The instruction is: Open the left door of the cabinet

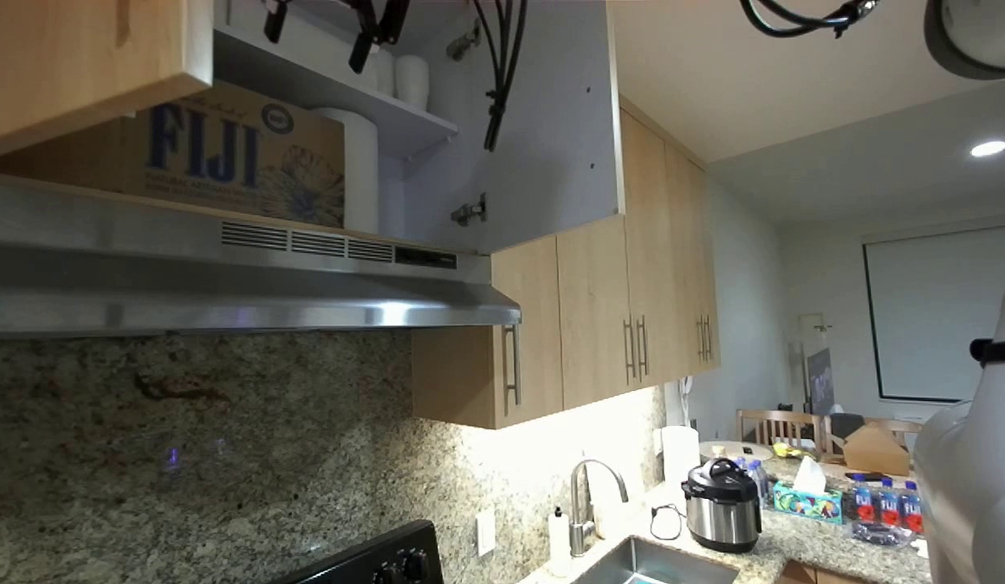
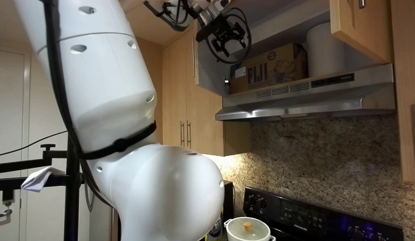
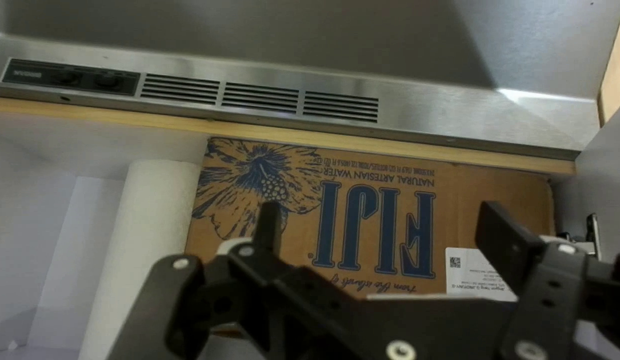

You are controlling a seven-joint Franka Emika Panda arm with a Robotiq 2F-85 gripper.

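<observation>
Above the range hood, the cabinet point(image 1: 437, 138) stands open, its white interior and shelf showing. Its left door point(image 1: 88, 65) is swung outward: an exterior view has its honey-wood outer face at the upper left. The pale inner face of that left door point(image 2: 209, 72) appears in an exterior view, and the left door point(image 3: 602, 155) is along the right side of the upside-down wrist view. My gripper point(image 2: 234, 49) hangs before the cabinet opening. In the wrist view the gripper point(image 3: 380, 215) has its fingers wide apart with nothing between them. Its gap to the door is unclear.
Inside the cabinet are a FIJI carton point(image 1: 242, 158) and a white paper roll point(image 3: 144, 225). The right door point(image 2: 364, 30) also sticks outward. The steel range hood point(image 2: 301, 97) runs below the opening. A pot point(image 2: 247, 231) is near the stove.
</observation>
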